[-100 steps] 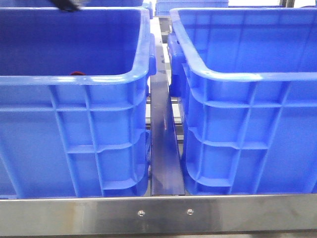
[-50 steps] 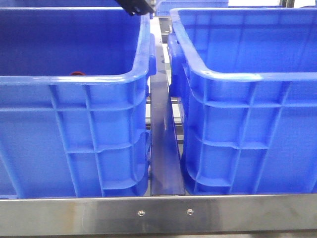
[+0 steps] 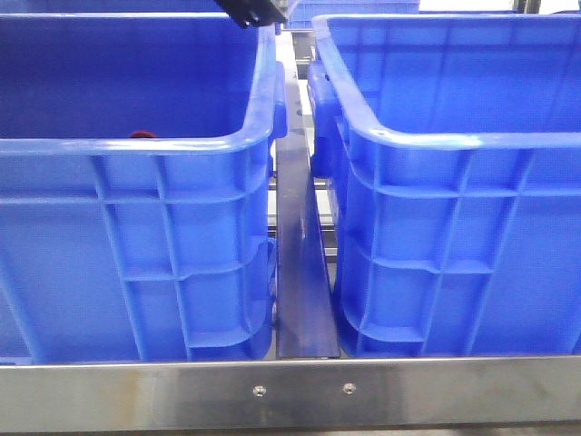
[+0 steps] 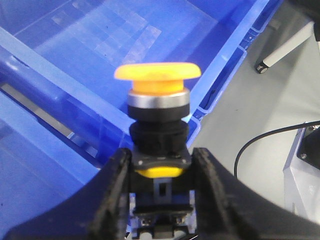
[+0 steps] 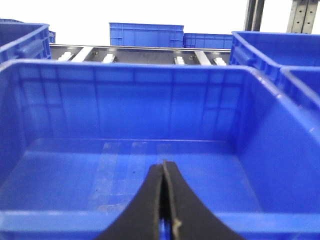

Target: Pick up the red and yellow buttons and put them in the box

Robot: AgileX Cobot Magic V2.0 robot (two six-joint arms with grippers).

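1. Yellow button (image 4: 157, 85) sits upright in the left gripper (image 4: 159, 175), its orange-yellow domed cap on top, silver collar beneath, black body lower down.
2. Left gripper's two black fingers (image 4: 112, 185) are clamped on the black body of the yellow button, one on each side.
3. Behind the held button in the left wrist view lie blue crate walls and a grey floor with a black cable (image 4: 260, 142) at about 4 o'clock from the cap.
4. Red button (image 3: 141, 135) shows only as a dark red sliver (most of it hidden) just above the near rim inside the left crate (image 3: 136, 145) in the front view.
5. Left arm's black tip (image 3: 252, 11) appears at 12 o'clock in the front view, above the left crate's inner far corner.
6. Right crate (image 3: 454, 141) stands at 3 o'clock from the left crate, apart from it, a dark metal rail (image 3: 300, 263) between them.
7. Right gripper (image 5: 164, 200) has its black fingers pressed together with nothing between them, hanging over a blue crate's interior in the right wrist view.
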